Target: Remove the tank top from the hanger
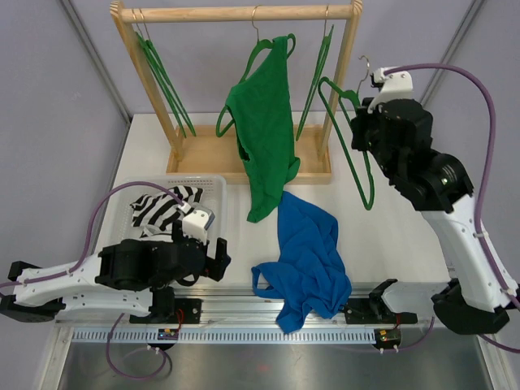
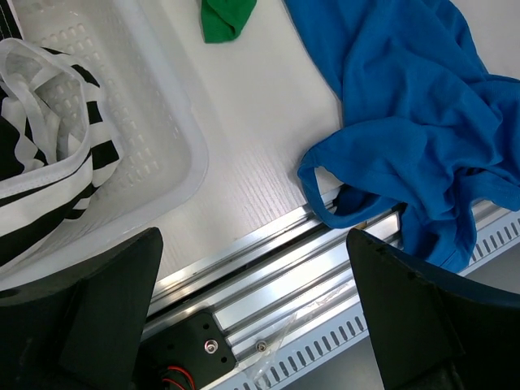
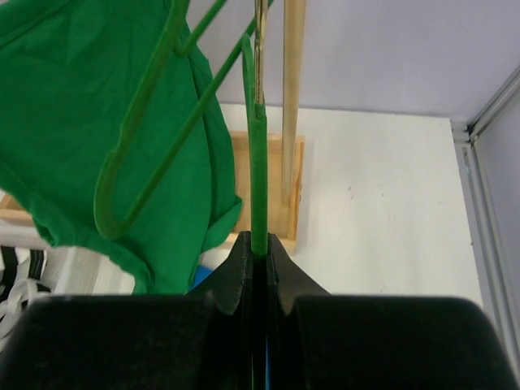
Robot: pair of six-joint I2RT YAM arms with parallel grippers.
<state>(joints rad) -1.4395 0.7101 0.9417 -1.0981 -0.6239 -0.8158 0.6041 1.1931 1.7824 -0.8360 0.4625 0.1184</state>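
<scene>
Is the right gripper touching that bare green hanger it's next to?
Touching. The right wrist view shows the right gripper shut on the green hanger, its straight bar pinched between the fingers.

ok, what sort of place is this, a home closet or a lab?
Looks like a lab robot cell, not a home: plain grey walls, a white table with an aluminium rail along its near edge, and a small wooden rack of green hangers as a prop.

We keep our left arm low and stretched sideways, the left gripper tipped downward with jaws spread wide; our right arm rises tall, the right gripper raised, jaws pinched nearly together
</scene>
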